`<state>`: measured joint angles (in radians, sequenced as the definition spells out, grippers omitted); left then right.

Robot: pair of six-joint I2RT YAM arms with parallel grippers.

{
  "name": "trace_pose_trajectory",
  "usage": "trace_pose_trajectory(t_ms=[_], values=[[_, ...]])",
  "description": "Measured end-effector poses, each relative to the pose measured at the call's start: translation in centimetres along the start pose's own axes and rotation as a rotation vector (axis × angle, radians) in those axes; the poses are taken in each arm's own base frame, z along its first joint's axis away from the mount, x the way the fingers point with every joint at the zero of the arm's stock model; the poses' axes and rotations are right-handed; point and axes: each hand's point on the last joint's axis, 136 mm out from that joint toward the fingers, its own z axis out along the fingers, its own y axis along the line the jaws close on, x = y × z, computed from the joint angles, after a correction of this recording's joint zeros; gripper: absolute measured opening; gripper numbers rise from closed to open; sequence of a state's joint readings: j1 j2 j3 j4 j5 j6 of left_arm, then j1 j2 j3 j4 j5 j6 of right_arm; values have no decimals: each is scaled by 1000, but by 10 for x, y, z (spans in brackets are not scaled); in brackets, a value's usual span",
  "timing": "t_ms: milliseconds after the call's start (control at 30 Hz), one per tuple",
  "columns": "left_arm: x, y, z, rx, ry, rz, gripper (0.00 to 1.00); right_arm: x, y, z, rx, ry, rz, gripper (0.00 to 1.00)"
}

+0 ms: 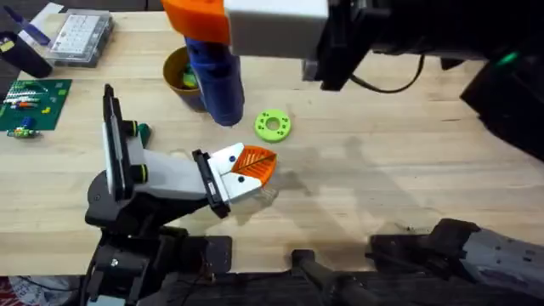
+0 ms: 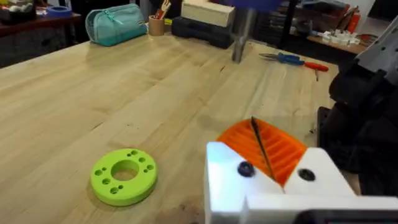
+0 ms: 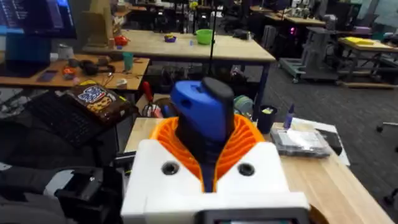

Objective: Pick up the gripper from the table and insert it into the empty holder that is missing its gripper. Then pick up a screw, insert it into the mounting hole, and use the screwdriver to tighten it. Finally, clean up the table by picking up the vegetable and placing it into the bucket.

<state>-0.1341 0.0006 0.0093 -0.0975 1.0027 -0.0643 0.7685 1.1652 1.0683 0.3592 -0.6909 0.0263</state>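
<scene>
Overhead, the wooden table is the biggest thing, with lots of bare room on its right side. Next comes my left arm, white and black, near the front left edge. My left gripper with orange fingers sits at its end. The right gripper is high above the table, squeezed tight on the blue screwdriver. The screwdriver hangs tip down. I think it is hard, smooth and a bit heavy, so a hold round its thick middle looks best, and its thin tip could slip off a tiny screw. The left gripper is low over the table, and its orange fingers are pressed together with nothing to be seen between them. The yellow bucket stands far back, partly behind the screwdriver. The green ring lies to the right of the bucket, just behind the left gripper's fingers. The little dark-green vegetable peeks out just behind my left arm.
</scene>
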Motion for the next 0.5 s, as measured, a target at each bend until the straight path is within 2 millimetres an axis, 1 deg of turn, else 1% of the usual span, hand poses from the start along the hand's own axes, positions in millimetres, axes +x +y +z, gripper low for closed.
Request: trace_pose_trajectory(t_ms=[300,500], values=[[0,0,0,0,0,0,19,18,-1,3,-7,33,24,49],[0,0,0,0,0,0,19,20,5,6,-25,34,28,49]])
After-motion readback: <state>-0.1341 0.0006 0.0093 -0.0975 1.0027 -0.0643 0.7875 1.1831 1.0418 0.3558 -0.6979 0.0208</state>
